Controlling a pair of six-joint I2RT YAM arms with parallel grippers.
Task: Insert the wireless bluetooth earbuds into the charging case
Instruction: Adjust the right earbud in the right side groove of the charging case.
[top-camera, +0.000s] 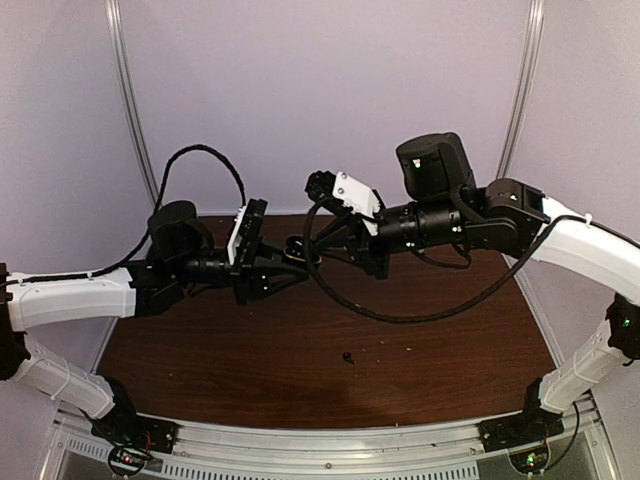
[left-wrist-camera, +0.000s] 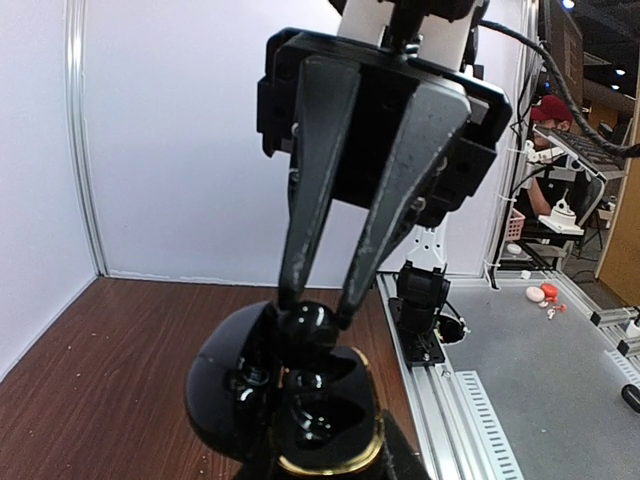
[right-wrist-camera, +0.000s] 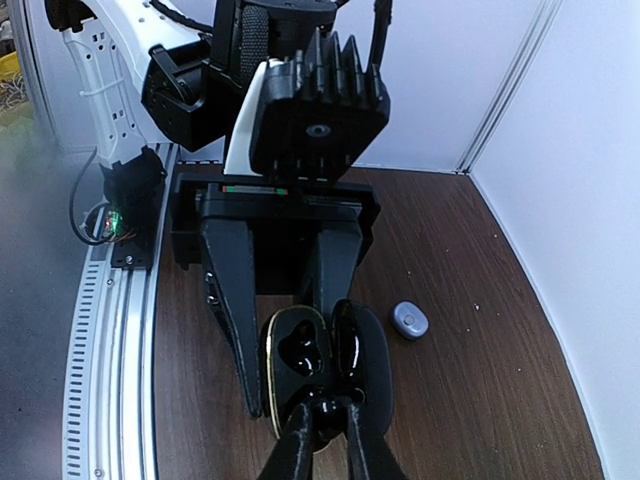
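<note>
My left gripper is shut on the black charging case, which has a gold rim and its lid open. It holds the case above the table's middle. My right gripper is shut on a black earbud and presses it at the near end of the case's recess. In the left wrist view the bud sits between the right fingers, at the hinge side of the case. Another black earbud lies on the table. A small pale lavender bud lies on the table below.
The brown table has white walls at the back and sides and an aluminium rail at the near edge. The right arm's black cable droops in the air in front of the grippers.
</note>
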